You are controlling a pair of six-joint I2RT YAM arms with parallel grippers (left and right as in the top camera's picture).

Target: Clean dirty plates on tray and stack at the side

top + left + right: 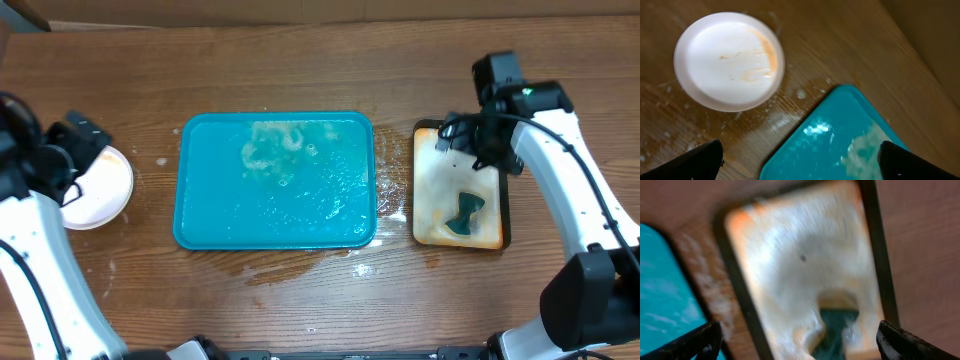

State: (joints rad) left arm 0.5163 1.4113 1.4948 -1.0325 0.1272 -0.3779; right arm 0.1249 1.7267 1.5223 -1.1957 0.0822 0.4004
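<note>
The teal tray [300,215] lies mid-table, carrying only water and whitish foam [275,150]. To its left on the wood sits a white plate [100,195]; the left wrist view shows the plate [730,60] with an orange-brown smear, and I cannot tell whether other plates lie under it. My left gripper [85,150] hovers over the plate's far edge, open and empty [800,167], the tray's corner [840,145] in view far below its fingers. My right gripper [465,135] is open and empty [802,347] above the small tray.
A black-rimmed beige tray [430,200] stands right of the teal one, stained, with a dark green sponge [465,215] lying in it; the right wrist view shows that sponge [837,327] below the open jaws. Water and foam spots wet the wood around the teal tray.
</note>
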